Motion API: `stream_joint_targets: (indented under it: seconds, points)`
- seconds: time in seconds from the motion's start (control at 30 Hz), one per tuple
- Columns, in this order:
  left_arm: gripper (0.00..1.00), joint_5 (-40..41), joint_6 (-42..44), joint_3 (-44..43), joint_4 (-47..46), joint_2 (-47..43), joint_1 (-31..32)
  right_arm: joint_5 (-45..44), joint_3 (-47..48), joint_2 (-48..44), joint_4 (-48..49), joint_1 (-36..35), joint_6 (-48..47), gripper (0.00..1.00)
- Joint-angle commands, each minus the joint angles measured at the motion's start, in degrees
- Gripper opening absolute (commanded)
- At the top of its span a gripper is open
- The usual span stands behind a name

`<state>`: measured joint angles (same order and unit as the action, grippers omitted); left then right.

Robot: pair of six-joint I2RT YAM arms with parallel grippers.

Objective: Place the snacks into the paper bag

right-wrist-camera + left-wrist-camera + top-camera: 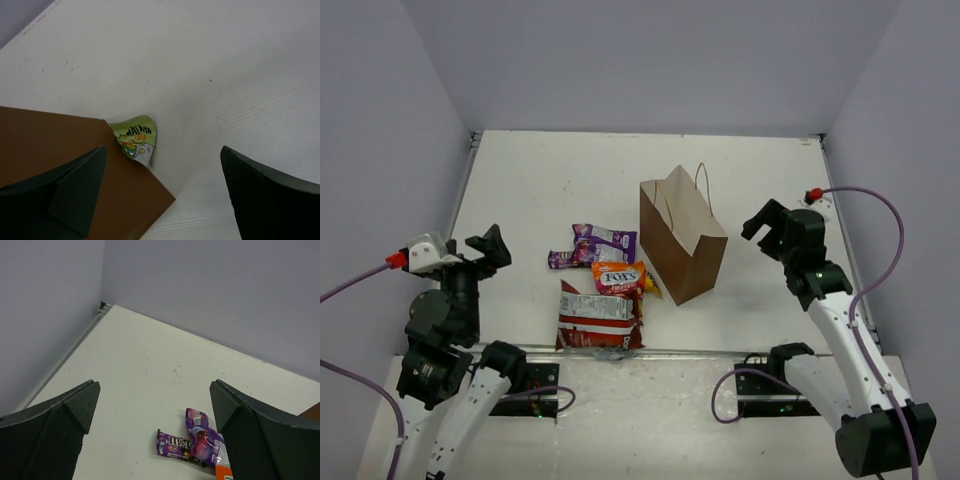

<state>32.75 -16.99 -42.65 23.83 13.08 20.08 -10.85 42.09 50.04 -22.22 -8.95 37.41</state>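
The brown paper bag (682,236) stands upright mid-table with its string handles up. The snacks lie to its left: a purple wrapper (605,241), a small purple M&M's packet (560,260), an orange FOX'S bag (618,278), a red-and-silver bag (599,318) and a small yellow piece (653,289) at the bag's corner. My left gripper (491,249) is open and empty, left of the snacks. In the left wrist view the M&M's packet (175,445) lies ahead of the open gripper (154,390). My right gripper (769,227) is open and empty, right of the bag.
In the right wrist view the gripper (164,152) hangs over the bag's side (60,160), with a yellow-green packet (136,139) poking out behind its corner. Grey walls close the table on three sides. A metal rail (650,352) runs along the near edge.
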Motion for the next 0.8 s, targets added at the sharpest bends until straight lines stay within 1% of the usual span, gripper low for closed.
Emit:
stream_joint_targets:
  seconds: [0.0,0.1,0.13,0.17,0.27,0.33,0.43,0.57,0.63,0.77]
  points:
    - [1.00,-1.11,-0.67,-2.08,0.42,2.12,0.40,4.51,0.18,-1.44,-1.07,0.16,-1.62,0.99]
    - [1.00,-1.02,-0.76,-2.26,0.25,2.83,0.40,8.55,4.40,5.48,-3.53,0.60,-3.82,0.99]
    - [1.00,-1.02,-0.67,-2.35,0.25,2.91,0.40,12.48,5.89,7.51,-3.71,0.86,-4.01,0.99]
    - [1.00,-1.02,-0.67,-2.35,0.33,3.09,0.40,14.17,6.42,11.44,-3.71,1.30,-3.84,0.99]
    - [1.00,-0.85,-0.58,-2.35,0.25,2.92,0.40,18.74,7.40,16.39,-0.48,1.65,-2.69,0.99]
    - [1.00,-0.76,-0.50,-2.35,0.33,2.74,0.40,20.16,8.18,21.05,1.29,1.66,-2.08,0.99]
    - [1.00,-0.94,-0.32,-2.17,0.16,2.30,0.40,21.13,9.41,27.29,4.36,1.66,-2.16,0.99]
    - [1.00,-1.37,-0.14,-1.99,-0.10,2.30,0.40,23.15,11.44,34.50,5.52,1.13,-2.87,0.98]
    - [1.00,-1.38,-0.06,-2.08,-0.10,2.39,0.32,21.06,13.54,37.83,5.52,-0.09,-3.13,0.98]
    - [1.00,-1.46,-0.06,-1.99,-0.10,2.21,0.32,20.78,16.35,42.59,5.52,-1.68,-2.52,0.97]
